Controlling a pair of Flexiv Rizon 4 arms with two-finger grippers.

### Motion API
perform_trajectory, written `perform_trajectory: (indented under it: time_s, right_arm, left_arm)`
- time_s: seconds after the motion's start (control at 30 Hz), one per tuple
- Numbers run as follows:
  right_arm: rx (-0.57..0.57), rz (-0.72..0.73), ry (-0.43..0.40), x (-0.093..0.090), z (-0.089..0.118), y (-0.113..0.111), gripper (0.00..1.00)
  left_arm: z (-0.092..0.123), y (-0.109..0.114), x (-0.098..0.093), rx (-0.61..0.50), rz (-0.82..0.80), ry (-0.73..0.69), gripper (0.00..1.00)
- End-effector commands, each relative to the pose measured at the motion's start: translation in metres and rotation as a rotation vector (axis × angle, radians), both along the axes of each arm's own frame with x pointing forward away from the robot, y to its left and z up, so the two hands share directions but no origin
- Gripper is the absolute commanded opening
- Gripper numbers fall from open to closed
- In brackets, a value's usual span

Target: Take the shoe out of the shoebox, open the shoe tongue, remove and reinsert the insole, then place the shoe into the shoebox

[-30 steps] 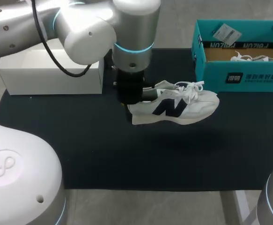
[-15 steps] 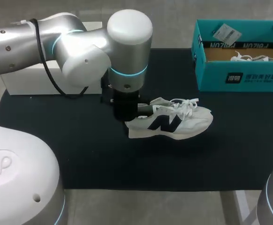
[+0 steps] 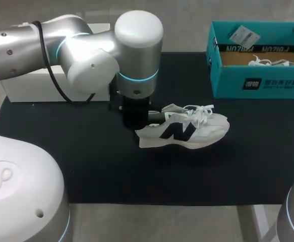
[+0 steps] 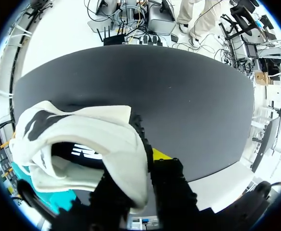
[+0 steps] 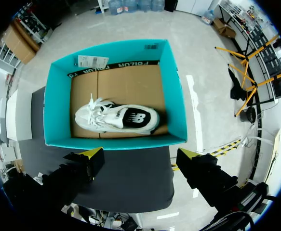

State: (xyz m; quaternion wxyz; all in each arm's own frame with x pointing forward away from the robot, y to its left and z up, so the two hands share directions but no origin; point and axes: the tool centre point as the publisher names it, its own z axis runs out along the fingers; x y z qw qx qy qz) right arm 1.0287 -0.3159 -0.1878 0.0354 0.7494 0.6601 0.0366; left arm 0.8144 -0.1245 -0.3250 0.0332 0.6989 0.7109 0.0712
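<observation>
1. White box (image 3: 56, 86): far left, at the edge of the black mat (image 3: 111, 171) that covers the worktop (image 3: 157, 222).
2. Left arm (image 3: 81, 43): enters from the left, crosses above the white box, and its wrist points straight down over the mat's middle.
3. Left hand (image 3: 136, 115): narrow, and clamps the heel collar of the shoe (image 3: 187, 132) between its fingers.
4. Shoe: white with a dark side logo, mid-mat, heel left in the hand and toe right. The laces are loose. Sole contact with the mat cannot be told.
5. Shoebox (image 3: 260, 83): teal, open, far right. A second shoe (image 5: 116, 118) lies on its cardboard floor.
6. Right hand (image 5: 140, 157): spread wide, holding nothing, and hangs above the shoebox's near wall, looking down.
</observation>
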Motion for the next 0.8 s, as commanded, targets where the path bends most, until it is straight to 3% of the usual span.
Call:
perform_trajectory:
  time_s: [0.03,0.8]
  right_arm:
    - [0.0,0.0,0.002,0.001,0.0,0.0,1.0]
    - [0.0,0.0,0.002,0.001,0.0,0.0,1.0]
  left_arm:
    - [-0.012,-0.002,-0.001,0.004,-0.003,-0.006,0.0]
    - [-0.06,0.002,-0.006,0.041,0.019,-0.006,0.0]
